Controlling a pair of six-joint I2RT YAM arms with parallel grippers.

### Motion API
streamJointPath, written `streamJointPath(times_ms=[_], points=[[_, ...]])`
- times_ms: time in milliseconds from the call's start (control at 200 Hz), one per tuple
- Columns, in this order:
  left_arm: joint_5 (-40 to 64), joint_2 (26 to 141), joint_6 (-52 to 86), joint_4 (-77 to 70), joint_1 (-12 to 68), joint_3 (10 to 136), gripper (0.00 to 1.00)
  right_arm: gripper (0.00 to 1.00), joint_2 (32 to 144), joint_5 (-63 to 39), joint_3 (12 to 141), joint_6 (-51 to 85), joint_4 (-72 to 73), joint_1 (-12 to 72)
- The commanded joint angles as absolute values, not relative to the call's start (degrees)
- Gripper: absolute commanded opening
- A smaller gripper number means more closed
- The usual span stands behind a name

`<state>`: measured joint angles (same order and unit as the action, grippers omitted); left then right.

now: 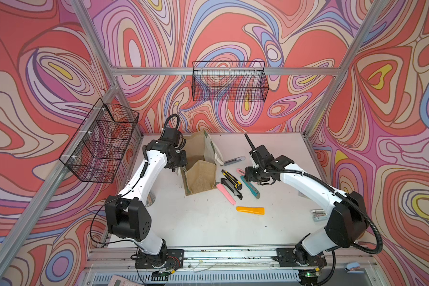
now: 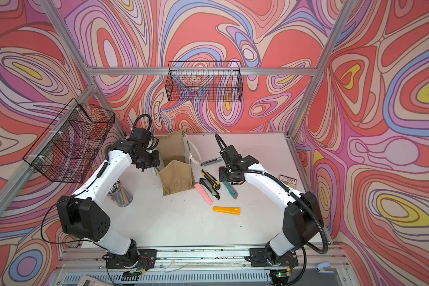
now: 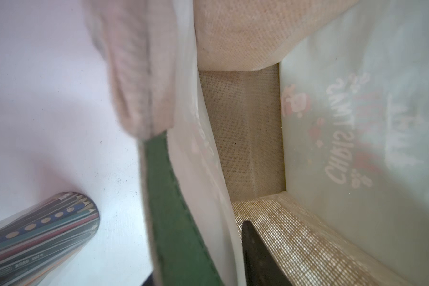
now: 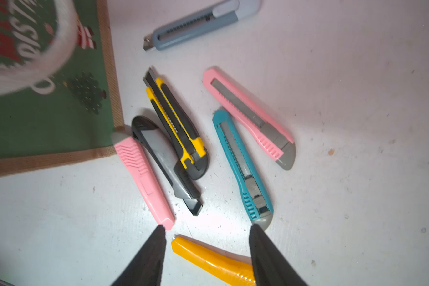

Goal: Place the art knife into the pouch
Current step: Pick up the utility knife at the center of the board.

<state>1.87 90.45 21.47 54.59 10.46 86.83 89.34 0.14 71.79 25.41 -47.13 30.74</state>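
In both top views the pouch [image 1: 200,177] stands open on the desk [image 1: 208,227], with the left hand [image 1: 175,169] at its rim. The art knives [image 1: 231,179] lie scattered under and just beyond the right hand [image 1: 254,176], plainly the nearer one, and the pouch is just past them.

From the left wrist, one finger [image 3: 258,252] sits inside the pouch and its wall runs between the fingers. Whether it is pinched, I cannot tell.

From the right wrist, that hand hangs released and empty. The teal knife [image 4: 243,168] runs lengthwise away from its fingertips, so I reckon they could close across its width. The orange knife [image 4: 208,257] slants across the gap.
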Motion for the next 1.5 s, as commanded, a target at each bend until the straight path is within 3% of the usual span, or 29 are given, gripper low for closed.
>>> streamJointPath(times_ms=[0,310,536,1497], points=[[0.8,86.9,19.4,55.6,10.2,85.8,0.38,0.54,91.0,-1.8,69.8,26.3,-44.9,30.6],[-5.3,89.2,13.4,60.0,9.8,87.2,0.37,0.41,94.7,-5.2,68.2,26.3,-39.2,33.0],[-3.2,89.5,14.0,58.1,9.3,86.9,0.38,0.36,99.0,-5.1,70.2,26.3,-37.4,36.5],[3.0,86.1,14.1,52.6,9.3,80.1,0.35,0.4,112.9,1.5,77.3,24.1,-35.1,39.5]])
